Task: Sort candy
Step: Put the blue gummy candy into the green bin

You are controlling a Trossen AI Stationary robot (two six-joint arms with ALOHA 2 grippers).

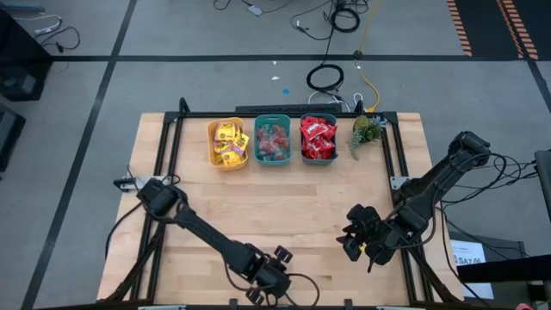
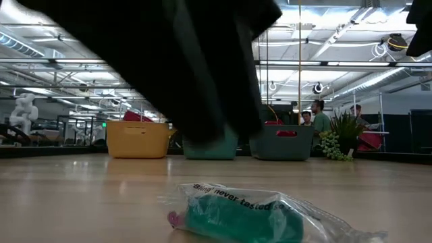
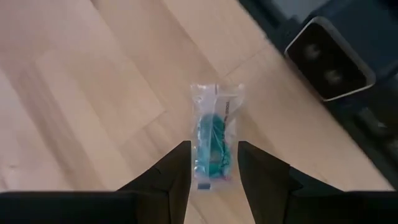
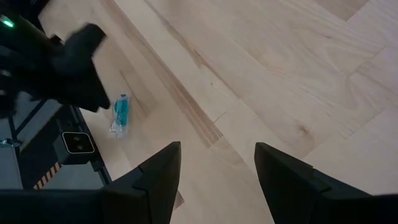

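Note:
One teal sweet in a clear wrapper (image 3: pixel 214 134) lies flat on the wooden table near its near edge; it also shows in the low view (image 2: pixel 250 217) and the right wrist view (image 4: pixel 120 115). My left gripper (image 3: pixel 214 147) (image 1: pixel 274 263) hangs over it, open, with a finger on either side of the wrapper's end; no touch shows. My right gripper (image 4: pixel 217 148) (image 1: pixel 354 241) is open over bare wood toward the table's right, with nothing between its fingers. At the far edge, the yellow bin (image 1: pixel 227 143) holds yellow packets, and two teal bins hold pink/teal pieces (image 1: pixel 274 141) and red packets (image 1: pixel 318 139).
A small green plant (image 1: pixel 365 129) stands right of the bins. Black frame rails (image 1: pixel 392 164) run along the table's sides. A dark camera box (image 3: pixel 326 59) sits at the near edge close to the sweet. People (image 2: pixel 317 118) stand in the room beyond.

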